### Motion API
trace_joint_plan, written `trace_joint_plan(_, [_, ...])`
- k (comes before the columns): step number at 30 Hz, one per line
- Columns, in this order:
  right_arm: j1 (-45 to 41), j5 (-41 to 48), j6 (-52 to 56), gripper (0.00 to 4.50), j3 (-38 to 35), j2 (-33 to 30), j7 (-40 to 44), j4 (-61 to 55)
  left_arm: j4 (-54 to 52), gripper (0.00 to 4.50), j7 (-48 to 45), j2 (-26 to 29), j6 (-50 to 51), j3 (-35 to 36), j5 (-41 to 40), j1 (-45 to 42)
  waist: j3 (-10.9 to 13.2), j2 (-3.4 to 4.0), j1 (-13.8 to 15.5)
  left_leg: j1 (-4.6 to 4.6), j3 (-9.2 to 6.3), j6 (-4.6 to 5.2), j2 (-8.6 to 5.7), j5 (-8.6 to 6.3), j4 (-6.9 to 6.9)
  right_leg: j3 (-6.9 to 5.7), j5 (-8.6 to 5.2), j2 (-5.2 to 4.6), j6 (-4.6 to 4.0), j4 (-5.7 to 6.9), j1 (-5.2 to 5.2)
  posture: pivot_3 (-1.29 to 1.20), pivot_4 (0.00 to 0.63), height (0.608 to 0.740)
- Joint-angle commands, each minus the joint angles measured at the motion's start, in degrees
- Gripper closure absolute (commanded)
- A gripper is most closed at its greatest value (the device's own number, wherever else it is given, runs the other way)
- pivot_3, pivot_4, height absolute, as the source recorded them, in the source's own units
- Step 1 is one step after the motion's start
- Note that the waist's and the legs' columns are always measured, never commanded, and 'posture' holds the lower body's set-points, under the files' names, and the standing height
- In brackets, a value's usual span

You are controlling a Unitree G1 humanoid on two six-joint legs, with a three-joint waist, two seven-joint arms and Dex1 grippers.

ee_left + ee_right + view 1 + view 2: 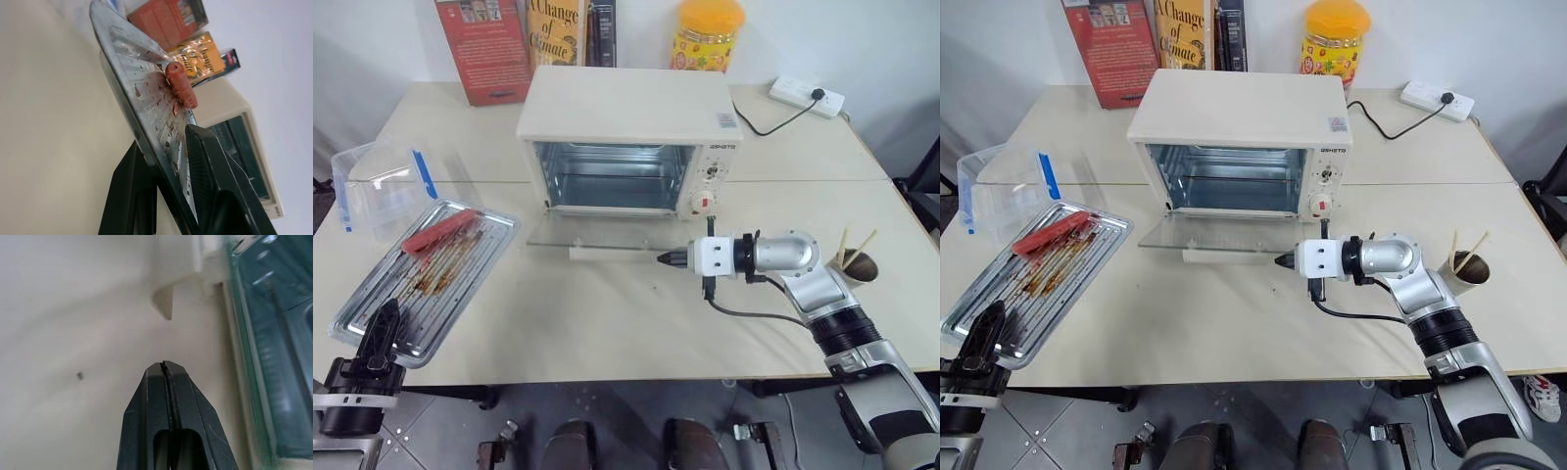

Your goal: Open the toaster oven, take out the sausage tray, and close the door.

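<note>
The cream-white toaster oven [626, 117] stands mid-table with its glass door [607, 238] folded down flat and its white bar handle [612, 254] toward me. The silver sausage tray [435, 269], grease-marked with one red sausage [438, 231], is held just above the table at the left, its near corner over the table's edge. My left gripper [384, 328] is shut on the tray's near rim; the left wrist view shows the rim pinched between the fingers [205, 161]. My right gripper [668, 259] is shut and empty, its tip just beside the handle's right end.
A clear plastic box with blue clips [382, 181] sits behind the tray. Books [524, 39] and a yellow jar [707, 34] stand at the back. A power strip [808, 96] and its cord lie back right. A cup with sticks [855, 262] stands at the right.
</note>
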Motion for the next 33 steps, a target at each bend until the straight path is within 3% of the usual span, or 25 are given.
trace_joint_plan(1, [-4.3, 2.6, 2.4, 4.50, -3.1, -0.2, 0.6, -1.8, -2.3, 3.92, -0.3, -0.9, -1.4, 2.1, -1.4, 2.1, 0.0, 0.00, -0.1, 0.00, 0.00, 0.00, 0.01, 0.00, 0.00, 0.00, 0.00, 0.00, 0.00, 0.01, 0.00, 0.00, 0.150, 0.740])
trace_joint_plan(9, [-13.9, 2.9, 2.6, 4.50, -5.3, 1.0, -0.1, 5.4, -1.5, 3.92, -1.8, 0.9, 0.4, 2.5, -2.7, 5.3, 0.0, 0.01, -0.2, -0.01, 0.04, 0.00, 0.00, 0.00, -0.06, 0.01, 0.00, 0.00, 0.00, 0.03, -0.08, 0.00, 0.150, 0.740])
trace_joint_plan(17, [-18.3, 4.6, 5.4, 4.50, -6.8, 2.4, 0.0, 6.4, -0.4, 3.92, -2.4, 5.6, 4.4, -1.2, -3.0, 2.2, 0.0, 0.01, -0.2, -0.07, 0.02, 0.00, 0.00, 0.00, -0.05, 0.01, 0.00, 0.00, 0.00, 0.05, -0.12, 0.00, 0.150, 0.740])
trace_joint_plan(23, [-15.5, 10.3, 19.2, 4.50, -7.5, 0.9, 3.2, -6.0, 1.4, 3.92, -3.1, 10.7, 8.8, -5.6, -2.5, -3.0, 0.0, 0.05, -0.2, -0.11, 0.01, -0.01, 0.01, 0.00, -0.07, 0.03, 0.00, 0.00, 0.00, 0.27, -0.28, 0.00, 0.150, 0.740])
trace_joint_plan(29, [-8.1, 14.2, 33.0, 4.50, -7.0, -6.6, 9.0, -19.8, 3.3, 3.92, -4.3, 14.9, 13.8, -11.3, -1.6, -8.0, 0.0, 0.04, 0.4, -0.14, -0.05, -0.02, -0.02, -0.03, -0.10, 0.04, 0.01, 0.00, 0.01, 0.38, -0.35, 0.00, 0.150, 0.740])
trace_joint_plan(33, [-2.7, 17.9, 38.7, 3.60, -9.0, -11.7, 12.0, -26.5, 5.8, 3.92, -5.8, 17.3, 17.1, -14.9, -0.1, -12.4, 0.0, 0.08, 0.9, -0.13, -0.04, -0.03, -0.01, -0.02, -0.10, 0.04, 0.00, 0.00, 0.00, 0.43, -0.39, 0.00, 0.150, 0.740])
